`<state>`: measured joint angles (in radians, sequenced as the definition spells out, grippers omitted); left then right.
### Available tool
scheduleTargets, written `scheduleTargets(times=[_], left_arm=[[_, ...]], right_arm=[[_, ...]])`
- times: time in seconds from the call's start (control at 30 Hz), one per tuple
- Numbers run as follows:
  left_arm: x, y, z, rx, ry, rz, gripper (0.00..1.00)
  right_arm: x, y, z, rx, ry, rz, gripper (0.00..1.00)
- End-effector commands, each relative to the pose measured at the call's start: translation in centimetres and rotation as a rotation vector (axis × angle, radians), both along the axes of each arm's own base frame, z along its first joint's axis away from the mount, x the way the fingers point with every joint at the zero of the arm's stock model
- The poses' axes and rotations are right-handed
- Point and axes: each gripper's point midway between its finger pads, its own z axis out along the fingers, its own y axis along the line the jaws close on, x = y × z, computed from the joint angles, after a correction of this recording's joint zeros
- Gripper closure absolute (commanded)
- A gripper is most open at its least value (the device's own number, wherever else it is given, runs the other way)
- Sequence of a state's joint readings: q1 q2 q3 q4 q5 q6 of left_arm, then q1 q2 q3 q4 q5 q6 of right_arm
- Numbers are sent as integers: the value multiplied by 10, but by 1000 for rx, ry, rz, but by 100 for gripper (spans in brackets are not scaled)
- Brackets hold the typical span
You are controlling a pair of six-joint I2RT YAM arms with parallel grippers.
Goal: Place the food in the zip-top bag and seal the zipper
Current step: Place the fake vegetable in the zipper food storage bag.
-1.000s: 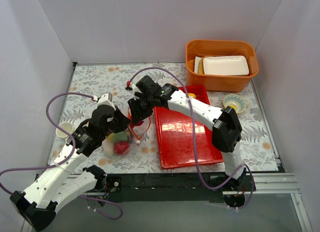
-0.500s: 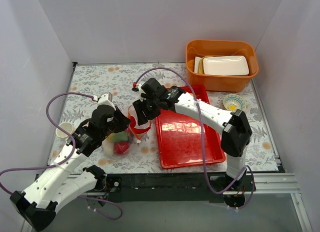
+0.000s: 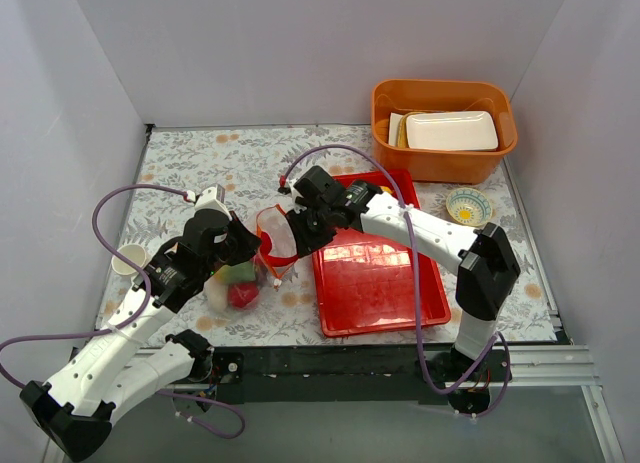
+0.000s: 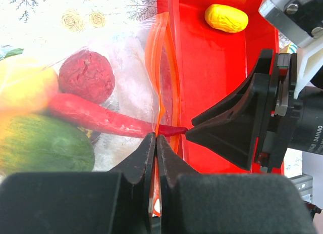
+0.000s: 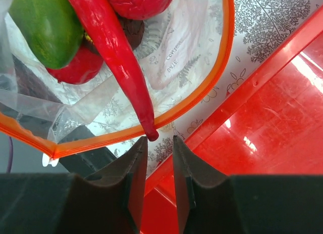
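The zip-top bag (image 3: 238,283) lies left of the red tray (image 3: 380,303), mouth held open toward the tray. It holds a red ball (image 4: 87,76), a green piece (image 4: 40,143), a yellow piece (image 4: 22,87) and a long red chili (image 5: 116,52), whose tip pokes out over the zipper (image 5: 222,67). My left gripper (image 4: 156,143) is shut on the zipper's near strip. My right gripper (image 5: 159,143) is narrowly open and empty, its tips right at the chili's tip, above the tray's left rim. A yellow food piece (image 4: 226,17) lies on the tray.
An orange tub (image 3: 440,158) with a white foam tray stands at the back right. A small patterned bowl (image 3: 468,205) sits right of the red tray. A paper cup (image 3: 128,258) stands at the far left.
My right gripper has drawn back to the right, from over the bag's mouth to the tray's left edge. The left gripper and the bag have stayed put.
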<state>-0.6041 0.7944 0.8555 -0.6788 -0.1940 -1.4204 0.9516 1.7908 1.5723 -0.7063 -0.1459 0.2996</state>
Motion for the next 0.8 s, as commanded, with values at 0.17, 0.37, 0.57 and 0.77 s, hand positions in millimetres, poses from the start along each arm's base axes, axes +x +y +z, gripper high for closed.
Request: scheduleTargets(times=[0.17, 0.37, 0.57, 0.77], left_arm=[[-1, -3, 1, -8, -1, -15, 100], [-1, -2, 1, -7, -3, -12, 100], [-2, -2, -1, -3, 2, -14, 100], [-1, -1, -3, 3, 3, -11, 100]], right_arm=[[-4, 12, 10, 59, 6, 45, 62], [-5, 15, 5, 49, 21, 59, 58], [-5, 19, 1, 66, 24, 74, 59], [-6, 23, 5, 93, 19, 79, 71]])
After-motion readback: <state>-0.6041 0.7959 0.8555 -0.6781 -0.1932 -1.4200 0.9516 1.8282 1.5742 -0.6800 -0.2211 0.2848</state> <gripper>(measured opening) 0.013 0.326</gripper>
